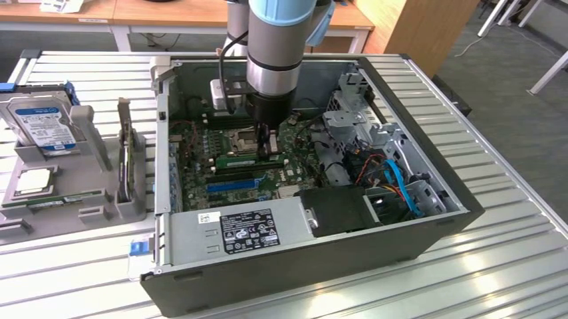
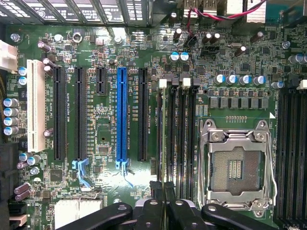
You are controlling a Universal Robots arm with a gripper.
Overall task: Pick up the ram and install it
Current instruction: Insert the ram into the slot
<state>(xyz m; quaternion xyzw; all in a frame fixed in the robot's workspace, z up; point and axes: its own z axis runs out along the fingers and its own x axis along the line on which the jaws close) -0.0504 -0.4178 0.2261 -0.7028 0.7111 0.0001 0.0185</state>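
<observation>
The ribbed silver tabletop (image 1: 506,259) carries an open desktop computer case (image 1: 302,269) lying on its side. Just beside it, toward the exterior view's left, stands a grey parts holder (image 1: 89,214).

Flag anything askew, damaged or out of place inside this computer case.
Nothing looks damaged or spilled. The gripper is shut on the ram, which runs straight along the memory slots, not skewed. The only oddity is the CPU socket beside them: empty, contacts exposed.
</observation>
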